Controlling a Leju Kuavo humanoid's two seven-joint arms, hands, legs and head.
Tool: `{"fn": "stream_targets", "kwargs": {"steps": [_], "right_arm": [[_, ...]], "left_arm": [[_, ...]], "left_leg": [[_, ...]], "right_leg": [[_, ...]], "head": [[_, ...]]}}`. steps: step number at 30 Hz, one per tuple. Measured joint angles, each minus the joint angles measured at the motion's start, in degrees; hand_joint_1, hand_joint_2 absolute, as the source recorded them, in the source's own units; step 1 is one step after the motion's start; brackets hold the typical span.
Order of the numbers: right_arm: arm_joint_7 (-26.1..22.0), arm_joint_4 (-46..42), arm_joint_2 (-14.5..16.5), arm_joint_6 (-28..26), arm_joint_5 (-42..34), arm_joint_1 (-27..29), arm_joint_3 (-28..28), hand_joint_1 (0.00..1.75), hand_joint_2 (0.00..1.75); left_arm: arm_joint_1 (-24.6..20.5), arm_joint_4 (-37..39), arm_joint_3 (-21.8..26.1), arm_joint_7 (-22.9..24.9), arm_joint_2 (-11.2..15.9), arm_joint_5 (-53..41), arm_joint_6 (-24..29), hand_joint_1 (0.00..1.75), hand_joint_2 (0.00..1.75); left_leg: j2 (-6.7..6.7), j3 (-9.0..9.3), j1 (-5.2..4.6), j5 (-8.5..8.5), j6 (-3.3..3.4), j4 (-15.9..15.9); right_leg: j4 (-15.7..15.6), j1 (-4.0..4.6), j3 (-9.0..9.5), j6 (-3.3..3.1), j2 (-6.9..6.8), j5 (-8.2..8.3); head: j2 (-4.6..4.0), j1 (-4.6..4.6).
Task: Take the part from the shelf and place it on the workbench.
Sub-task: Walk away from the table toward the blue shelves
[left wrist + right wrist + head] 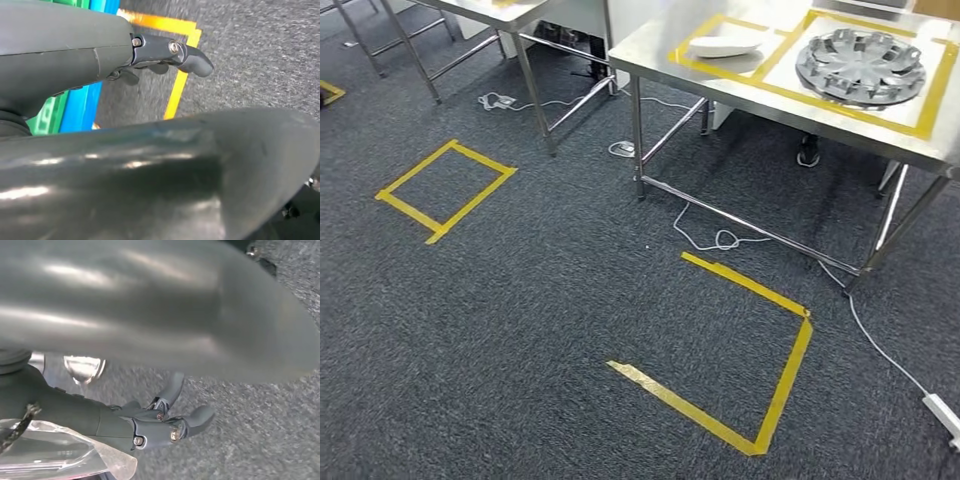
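We see the workbench (pixel 660 62), a steel table with yellow tape outlines on its top, bearing the part (pixel 860 66), a round grey wheel-cover-like disc lying flat inside the right-hand outline, with a white dish-shaped piece (pixel 724 45) inside the left one.

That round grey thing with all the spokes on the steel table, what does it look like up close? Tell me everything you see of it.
The round grey spoked disc resembles a car wheel cover: many blades fan out from a central hub to a raised rim. It looks like matte grey plastic or painted metal. It lies flat on the shiny steel table, inside a rectangle of yellow tape, apart from the white oval plate in the neighbouring taped box. Nothing touches it but the tabletop.
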Motion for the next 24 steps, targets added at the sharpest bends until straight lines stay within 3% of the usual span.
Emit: {"fn": "stream_targets", "kwargs": {"steps": [2, 3, 5, 7, 8, 10, 11, 13, 15, 17, 18, 20, 21, 22, 24], "right_arm": [[0.08, 0.00, 0.00, -0.04, 0.14, 0.24, 0.02, 0.00, 0.00], [0.11, 0.00, 0.00, -0.05, 0.21, 0.26, 0.04, 0.00, 0.00], [0.12, 0.00, 0.00, -0.08, 0.39, 0.16, 0.10, 0.00, 0.00], [0.13, 0.00, 0.00, -0.10, 0.67, 0.10, 0.15, 0.00, 0.00], [0.15, 0.00, 0.00, -0.11, 0.86, 0.05, 0.19, 0.00, 0.00], [0.19, -0.03, 0.00, -0.13, 1.34, -0.20, 0.42, 0.00, 0.00], [0.21, -0.07, -0.01, -0.14, 1.58, -0.36, 0.59, 0.00, 0.00], [0.24, -0.13, -0.01, -0.21, 1.96, -0.49, 0.91, 0.00, 0.00], [0.34, -0.12, 0.00, -0.28, 2.18, -0.28, 1.10, 0.00, 0.00], [0.49, -0.11, -0.02, -0.40, 2.33, 0.03, 1.29, 0.00, 0.00], [0.53, -0.11, -0.03, -0.48, 2.41, 0.14, 1.37, 0.00, 0.00], [0.56, -0.11, -0.08, -0.62, 2.57, 0.16, 1.49, 0.00, 0.00], [0.56, -0.10, -0.10, -0.66, 2.64, 0.16, 1.52, 0.00, 0.00], [0.56, -0.09, -0.13, -0.69, 2.69, 0.17, 1.56, 0.00, 0.00], [0.57, -0.07, -0.13, -0.75, 2.78, 0.16, 1.63, 0.00, 0.00]], "left_arm": [[0.14, -0.34, -0.04, -0.01, -0.20, 0.01, -0.37, 0.00, 0.00], [0.31, -0.52, -0.08, -0.01, -0.29, 0.01, -0.56, 0.00, 0.00], [0.62, -0.96, -0.16, 0.03, -0.40, 0.02, -0.79, 0.00, 0.00], [0.59, -1.46, -0.26, 0.10, -0.51, 0.02, -0.90, 0.00, 0.00], [0.54, -1.69, -0.31, 0.13, -0.56, 0.02, -0.95, 0.00, 0.00], [0.67, -1.99, -0.35, 0.15, -0.67, 0.03, -1.10, 0.00, 0.00], [0.84, -2.10, -0.36, 0.19, -0.72, 0.07, -1.19, 0.00, 0.00], [1.04, -2.43, -0.37, 0.27, -0.87, 0.22, -1.41, 0.00, 0.00], [1.02, -2.78, -0.41, 0.33, -1.09, 0.40, -1.59, 0.00, 0.00], [1.08, -2.96, -0.44, 0.33, -1.22, 0.52, -1.70, 0.00, 0.00], [1.16, -3.04, -0.45, 0.33, -1.25, 0.59, -1.71, 0.00, 0.00], [1.31, -3.20, -0.49, 0.33, -1.33, 0.69, -1.74, 0.00, 0.00], [1.32, -3.29, -0.54, 0.33, -1.38, 0.76, -1.74, 0.00, 0.00], [1.28, -3.37, -0.62, 0.34, -1.44, 0.84, -1.75, 0.00, 0.00], [1.27, -3.56, -0.76, 0.35, -1.50, 0.97, -1.75, 0.00, 0.00]], "left_leg": [[0.97, -2.05, 0.27, -1.56, -0.27, 4.91], [1.18, -1.57, 0.36, -0.75, -0.28, 4.36], [2.60, 2.23, 0.31, 2.69, 0.07, -2.27], [4.90, 5.77, -0.16, 4.54, 0.72, -8.91], [5.52, 6.49, -0.38, 4.62, 1.02, -10.44], [4.62, 6.45, -0.52, 4.47, 1.54, -10.86], [4.03, 6.50, -0.45, 4.61, 1.83, -11.09], [2.86, 6.58, -0.15, 5.10, 2.52, -11.57], [1.51, 6.44, -0.01, 5.36, 2.92, -11.65], [-0.14, 6.35, -0.03, 5.41, 3.00, -11.63], [-0.98, 6.39, -0.01, 5.40, 2.99, -11.61], [-2.64, 6.60, 0.05, 5.35, 2.86, -11.55], [-3.43, 6.63, 0.01, 5.29, 2.66, -11.45], [-4.22, 6.54, -0.04, 5.21, 2.39, -11.25], [-5.61, 6.10, -0.03, 5.22, 1.65, -11.03]], "right_leg": [[0.02, 0.16, -0.01, -0.04, -1.95, -0.17], [0.03, 0.18, 0.00, 0.00, -2.79, -0.26], [0.03, 0.22, 0.29, 0.18, -4.26, -0.48], [0.07, 0.50, 0.50, 0.60, -5.51, -0.85], [0.06, 0.63, 0.54, 0.87, -6.11, -1.04], [-0.14, 0.70, 0.94, 1.44, -7.18, -1.28], [-0.04, 0.62, 1.16, 1.79, -6.82, -1.54], [2.70, 0.45, 0.19, 2.35, -3.83, -3.56], [10.27, 0.34, -3.52, 2.54, -0.62, -7.38], [16.94, 0.35, -7.16, 2.59, 0.06, -9.28], [17.36, 0.34, -7.75, 2.59, 0.13, -8.49], [11.46, 0.13, -5.74, 2.58, 0.89, -4.03], [7.23, -0.08, -4.06, 2.61, 2.34, -1.89], [3.64, -0.32, -2.59, 2.62, 3.73, -0.51], [0.66, -0.45, -1.26, 2.45, 5.32, -0.12]], "head": [[0.00, -0.02], [0.00, -0.03], [0.00, -0.05], [0.00, 0.00], [0.00, 0.06], [0.01, 0.13], [0.01, 0.16], [0.00, 0.37], [0.01, 0.58], [0.01, 0.59], [0.01, 0.60], [0.00, 0.60], [0.00, 0.59], [0.00, 0.56], [0.00, 0.51]]}}
